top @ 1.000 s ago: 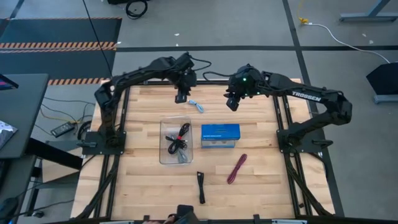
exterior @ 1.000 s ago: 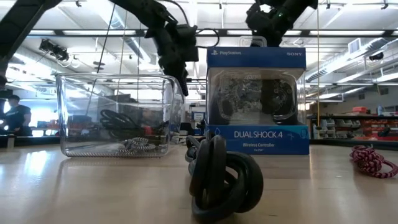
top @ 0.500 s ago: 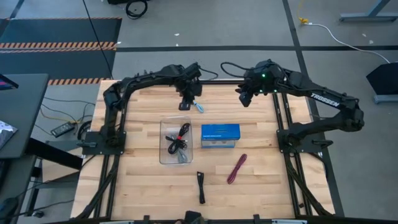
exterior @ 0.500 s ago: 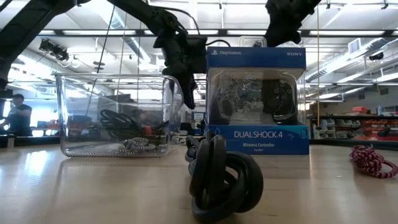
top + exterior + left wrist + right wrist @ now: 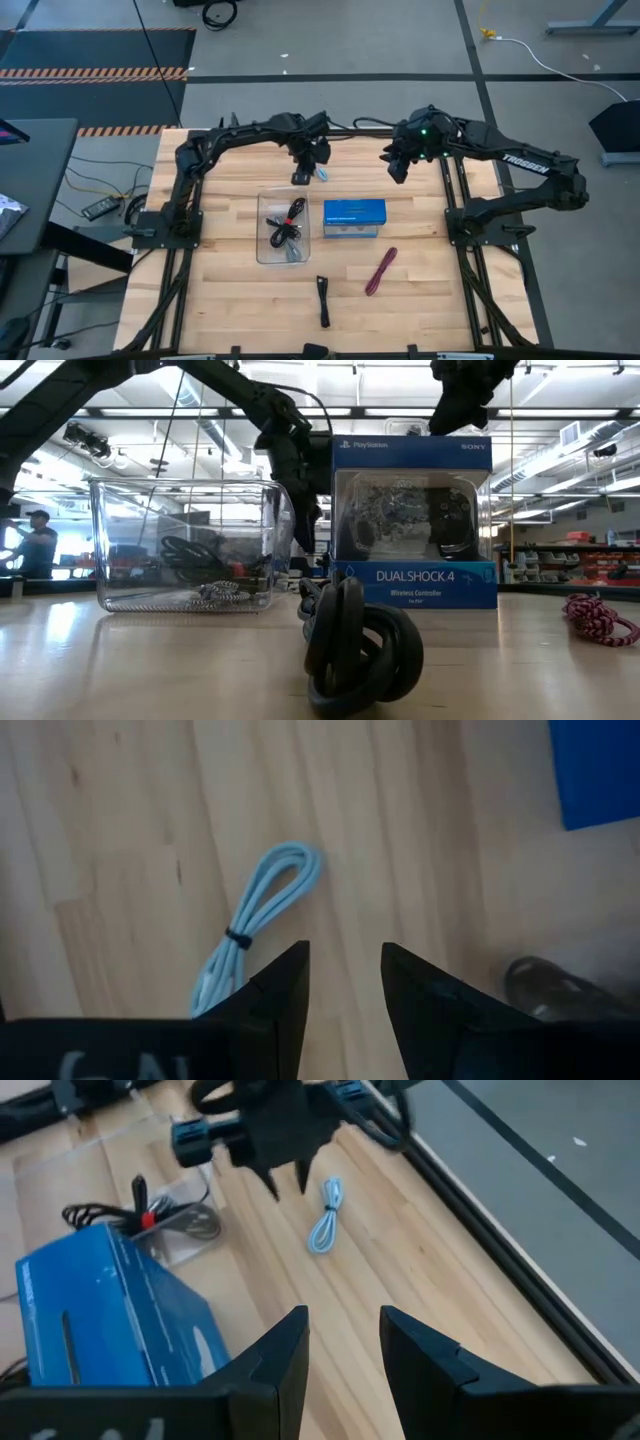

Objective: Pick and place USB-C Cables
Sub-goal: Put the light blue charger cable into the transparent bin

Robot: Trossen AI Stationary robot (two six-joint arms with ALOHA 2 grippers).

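A light blue cable bundle (image 5: 322,173) lies flat on the wooden table at the far middle; it also shows in the left wrist view (image 5: 255,915). My left gripper (image 5: 300,177) hangs open just above the table beside it (image 5: 343,970), touching nothing. My right gripper (image 5: 395,170) is open and empty (image 5: 343,1340), high over the far right. A black cable (image 5: 282,238) with a red tie lies in the clear tray (image 5: 262,240). A maroon-pink cable (image 5: 381,270) and a black cable (image 5: 323,300) lie on the table's near part.
A blue DualShock 4 box (image 5: 354,217) stands right of the tray, close to the light blue cable. The tray (image 5: 110,545) also holds a pale braided cable (image 5: 205,596). A person (image 5: 35,545) stands in the room beyond the table. Bare wood lies at the far right.
My left gripper has gone down and toward the table's right and near edges, closing in on the light blue cable. My right gripper has moved up and toward the right edge, away from the cable. The cables have not moved.
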